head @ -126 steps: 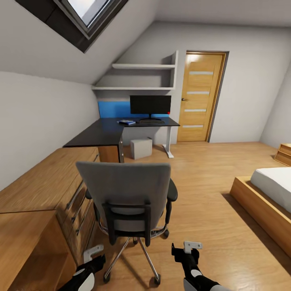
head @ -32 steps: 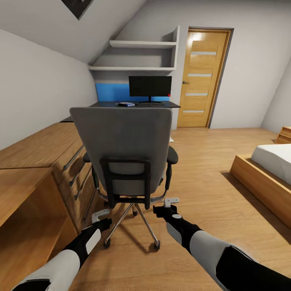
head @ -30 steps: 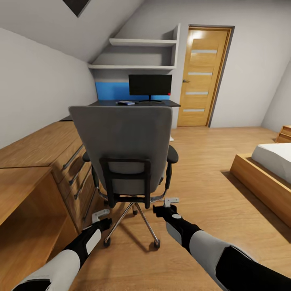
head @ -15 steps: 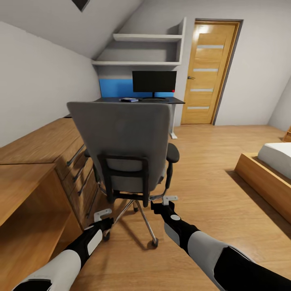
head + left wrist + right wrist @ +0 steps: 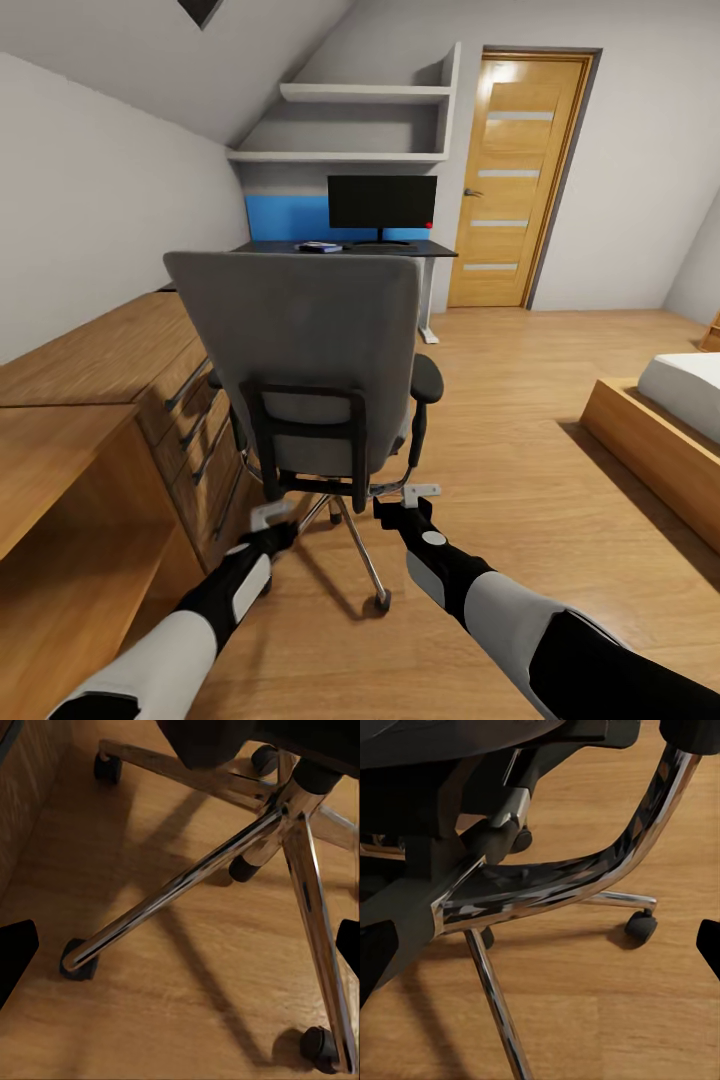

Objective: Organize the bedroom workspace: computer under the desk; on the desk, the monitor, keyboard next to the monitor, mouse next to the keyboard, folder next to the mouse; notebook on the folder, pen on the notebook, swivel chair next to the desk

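Observation:
The swivel chair (image 5: 300, 350) stands just in front of me with its grey back toward me. My left gripper (image 5: 272, 515) is open near the floor by the chrome star base (image 5: 225, 862), holding nothing (image 5: 180, 949). My right gripper (image 5: 420, 492) is open under the seat beside a chrome armrest bracket (image 5: 585, 877), also empty (image 5: 540, 945). Far behind the chair is the black desk (image 5: 440, 250) with the monitor (image 5: 382, 202) on it. The blue folder (image 5: 318, 246) lies left of the monitor's base. The chair hides the computer. Keyboard, mouse, notebook and pen are too small to tell apart.
A long wooden drawer unit (image 5: 130, 370) runs along the wall at the left, close to the chair. A low wooden bed (image 5: 650, 440) sits at the right. A wooden door (image 5: 515, 170) and white wall shelves (image 5: 360, 95) stand behind the desk. Open wood floor (image 5: 510, 400) lies right of the chair.
The view has closed in on the chair over the last seconds. In the last half second my left gripper moved forward and inward toward the chair's base; the right arm stayed put.

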### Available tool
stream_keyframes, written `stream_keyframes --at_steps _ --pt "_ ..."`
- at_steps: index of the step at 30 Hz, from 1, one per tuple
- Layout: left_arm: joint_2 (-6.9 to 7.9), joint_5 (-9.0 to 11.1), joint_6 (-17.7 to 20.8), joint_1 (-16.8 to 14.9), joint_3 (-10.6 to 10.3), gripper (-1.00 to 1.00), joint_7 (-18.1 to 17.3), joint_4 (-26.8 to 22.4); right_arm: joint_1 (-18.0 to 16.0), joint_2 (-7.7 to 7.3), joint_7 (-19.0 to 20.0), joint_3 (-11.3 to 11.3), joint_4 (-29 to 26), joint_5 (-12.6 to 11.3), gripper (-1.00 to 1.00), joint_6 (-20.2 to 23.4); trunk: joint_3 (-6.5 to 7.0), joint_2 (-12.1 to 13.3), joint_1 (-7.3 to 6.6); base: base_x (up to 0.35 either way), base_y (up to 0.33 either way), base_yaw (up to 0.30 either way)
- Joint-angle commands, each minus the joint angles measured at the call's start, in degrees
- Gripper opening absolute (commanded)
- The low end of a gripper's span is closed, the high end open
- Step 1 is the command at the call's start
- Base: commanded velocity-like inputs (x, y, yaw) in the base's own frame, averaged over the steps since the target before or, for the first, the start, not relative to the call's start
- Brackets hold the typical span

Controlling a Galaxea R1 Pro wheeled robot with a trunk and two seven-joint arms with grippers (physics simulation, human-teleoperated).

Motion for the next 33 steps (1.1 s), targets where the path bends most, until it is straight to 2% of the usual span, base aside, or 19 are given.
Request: stream_keyframes --at_steps 1,5,19,33 --pt "-0.1 0.36 0.36 0.0 -0.32 1.0 0.41 -0.57 -0.04 0.0 -0.31 0.49 0.0 -0.41 1.0 -0.18 -0.05 -0.02 -0.01 0.0 0.0 0.0" --pt "-0.46 0.42 0.53 0.0 -0.4 1.0 0.33 -1.96 -0.04 0.0 -0.42 0.37 0.12 -0.43 1.0 -1.14 -0.05 -0.02 -0.01 0.0 0.0 0.0" --pt "-0.41 0.42 0.14 0.0 -0.51 1.0 -0.08 -1.85 -0.04 0.0 -0.52 0.36 0.48 -0.48 1.0 -3.33 -0.01 -0.02 -0.01 0.0 0.0 -0.008" --pt "-0.35 0.37 -0.1 0.0 -0.55 1.0 -0.11 -1.09 -0.04 0.0 -0.52 0.38 0.5 -0.46 1.0 -3.4 0.72 -0.02 -0.01 0.0 0.0 -0.16"
